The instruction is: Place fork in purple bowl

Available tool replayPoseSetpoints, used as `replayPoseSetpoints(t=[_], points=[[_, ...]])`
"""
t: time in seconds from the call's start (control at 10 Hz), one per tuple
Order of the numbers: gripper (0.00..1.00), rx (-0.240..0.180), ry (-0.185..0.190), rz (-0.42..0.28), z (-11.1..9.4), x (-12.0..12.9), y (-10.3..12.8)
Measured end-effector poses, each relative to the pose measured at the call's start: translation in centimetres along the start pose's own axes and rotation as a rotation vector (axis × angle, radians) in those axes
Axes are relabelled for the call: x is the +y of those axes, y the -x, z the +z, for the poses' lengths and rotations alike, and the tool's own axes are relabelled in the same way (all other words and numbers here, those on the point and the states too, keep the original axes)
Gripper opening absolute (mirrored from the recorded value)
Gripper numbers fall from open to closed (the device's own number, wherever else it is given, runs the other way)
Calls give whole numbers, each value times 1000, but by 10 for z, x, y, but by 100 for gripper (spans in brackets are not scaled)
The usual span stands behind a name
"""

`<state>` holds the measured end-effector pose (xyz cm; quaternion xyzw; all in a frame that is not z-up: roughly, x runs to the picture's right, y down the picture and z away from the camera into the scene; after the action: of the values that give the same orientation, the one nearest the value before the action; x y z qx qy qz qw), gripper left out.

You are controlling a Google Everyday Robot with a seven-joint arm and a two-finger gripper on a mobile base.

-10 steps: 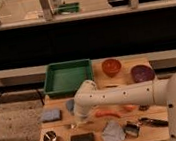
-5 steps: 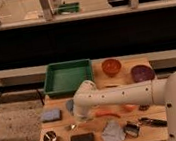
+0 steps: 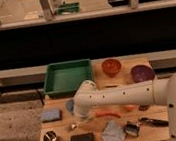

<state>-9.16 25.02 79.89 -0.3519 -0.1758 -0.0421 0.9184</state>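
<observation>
Nothing shifted: your gripper [image 3: 82, 117] low over table [image 3: 59, 126], hold cannot tell. Purple bowl [image 3: 142, 72] well apart; unseen fork could drop en route.

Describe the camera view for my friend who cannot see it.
A white robot arm reaches across a wooden table from the picture's right, its gripper low over the front part, beside what looks like the silvery fork. At the back stand a green tray, a red-orange bowl and the purple bowl; a black block lies at the front.
</observation>
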Motion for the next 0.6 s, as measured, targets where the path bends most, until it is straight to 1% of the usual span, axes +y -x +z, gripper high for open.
replayPoseSetpoints(t=[0.2,0.3,0.4,0.6], points=[[0,6,-38,25,-18,0,-7],[0,0,-62,44,-32,0,-11],[0,-9,-96,74,-52,0,-19],[0,-13,-148,110,-85,1,-27]])
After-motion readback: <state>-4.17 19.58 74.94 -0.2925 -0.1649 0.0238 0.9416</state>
